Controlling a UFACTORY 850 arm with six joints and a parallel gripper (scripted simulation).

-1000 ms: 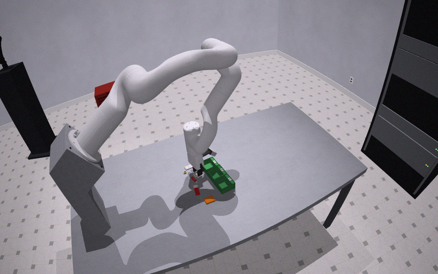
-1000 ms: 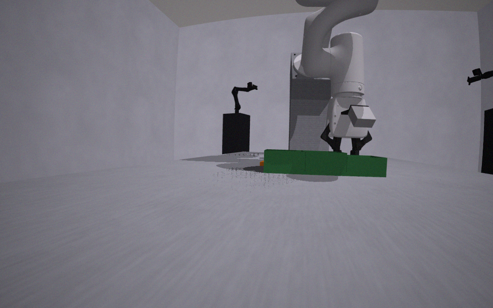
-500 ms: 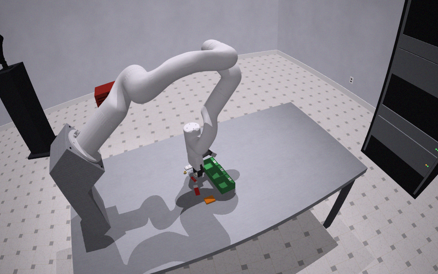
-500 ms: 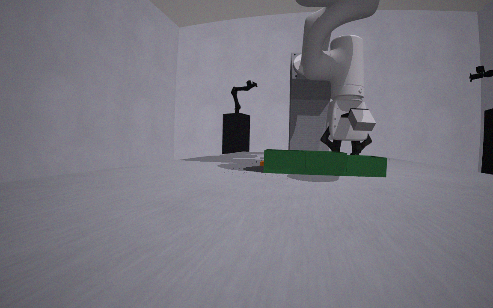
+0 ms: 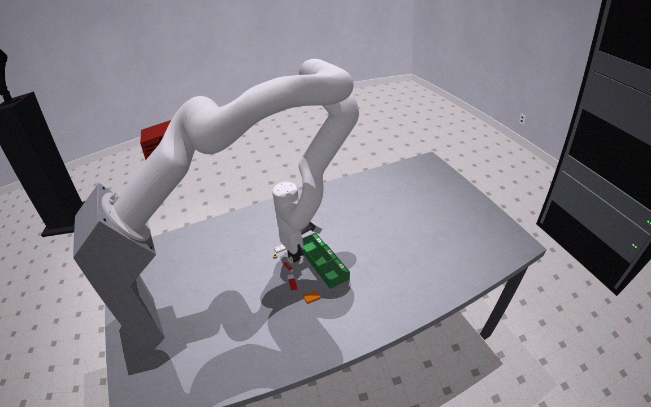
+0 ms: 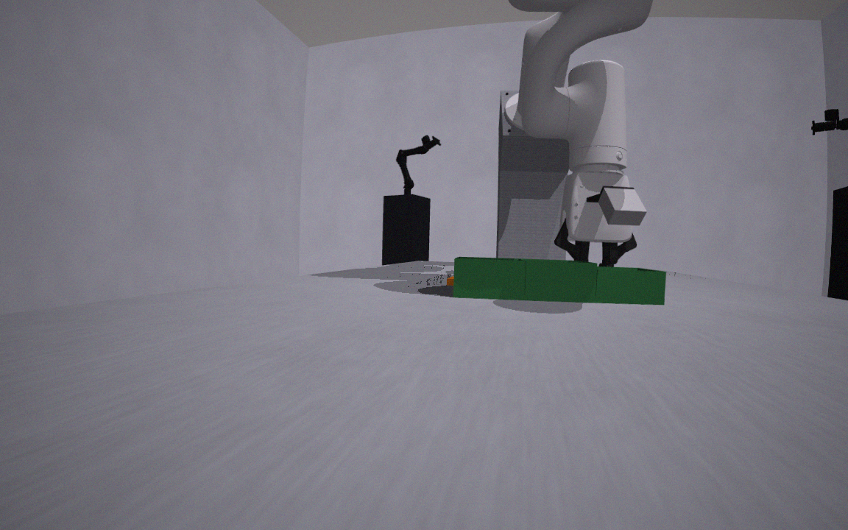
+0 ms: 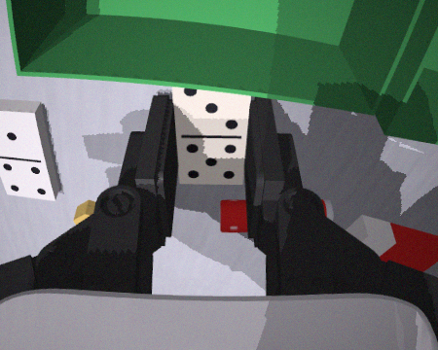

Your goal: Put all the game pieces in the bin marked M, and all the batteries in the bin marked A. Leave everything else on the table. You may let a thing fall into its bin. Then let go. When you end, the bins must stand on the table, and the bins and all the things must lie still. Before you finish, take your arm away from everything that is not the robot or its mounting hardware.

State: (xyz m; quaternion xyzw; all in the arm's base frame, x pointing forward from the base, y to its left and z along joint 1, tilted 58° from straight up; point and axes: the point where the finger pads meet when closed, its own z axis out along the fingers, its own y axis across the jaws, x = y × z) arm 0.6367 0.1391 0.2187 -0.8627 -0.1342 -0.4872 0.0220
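My gripper (image 5: 295, 256) (image 6: 595, 260) (image 7: 211, 127) is low beside the bins, shut on a white domino (image 7: 200, 127). The fingers touch both its long sides. Its far end is hidden behind the nearest bin's rim in the wrist view. A second domino (image 5: 280, 248) (image 7: 21, 146) lies to the left in the wrist view. A red battery (image 5: 287, 266) (image 7: 234, 216) lies below the held domino there, partly behind the right finger. Three green bins (image 5: 339, 281) (image 6: 559, 280) (image 7: 131, 51) stand in a row. Their label letters are too small to read.
A brass nut (image 5: 274, 256) (image 7: 84, 211) lies by the left finger. A red and grey block (image 5: 292, 284) (image 7: 416, 245) lies right of the gripper in the wrist view. An orange piece (image 5: 311, 297) (image 6: 450, 280) lies near the bins' front end.
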